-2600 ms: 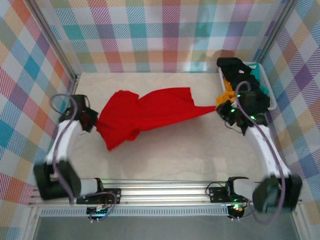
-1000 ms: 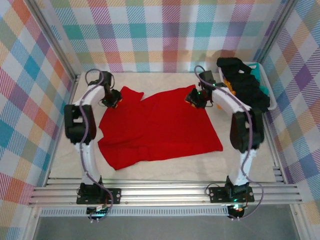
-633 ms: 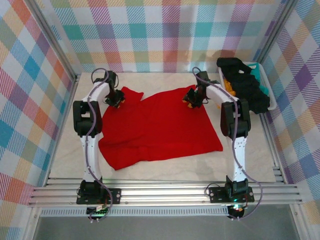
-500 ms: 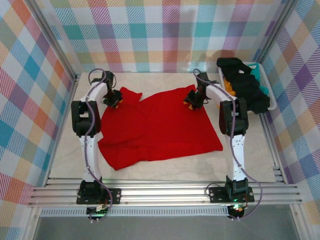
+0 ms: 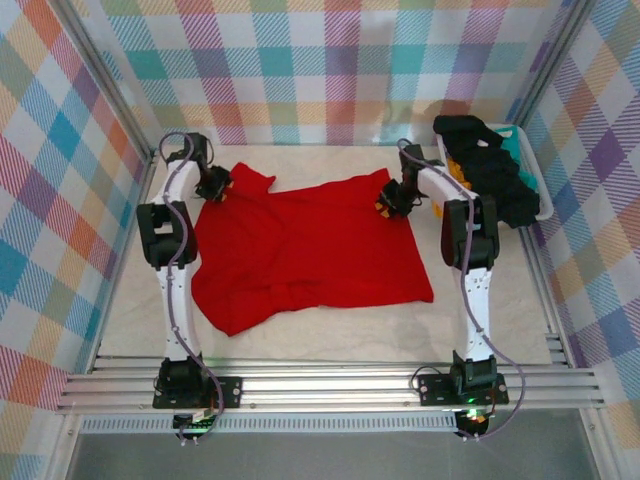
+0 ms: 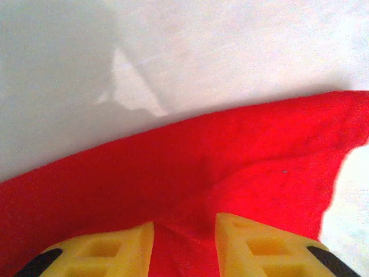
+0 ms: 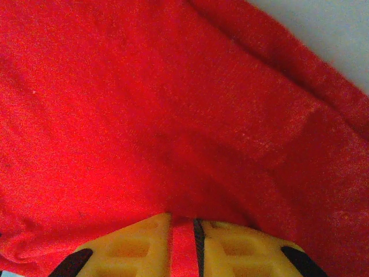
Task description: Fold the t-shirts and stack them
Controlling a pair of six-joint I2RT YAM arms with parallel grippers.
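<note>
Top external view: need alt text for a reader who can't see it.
A red t-shirt lies spread on a pale table, the left pincer at its far-left corner and the right pincer at its far-right edge. A basket heaped with dark shirts stands at the far right.

The left arm point(image 5: 175, 300) and the right arm point(image 5: 478, 310) look alike: slim white links joined by chunky black joint housings point(image 5: 158, 235). A thin grey-purple cable point(image 5: 192, 345) runs along each arm in loose loops. Each arm stands on a flat black base point(image 5: 186, 385), and a small green light point(image 5: 470, 406) glows just below the right one. The left gripper point(image 6: 184, 226) has two blunt yellow fingers point(image 6: 109, 254) with moulded hollow recesses and black patches at their outer ends. The right gripper point(image 7: 183, 220) has the same yellow fingers point(image 7: 248, 251) with black patches.
</note>
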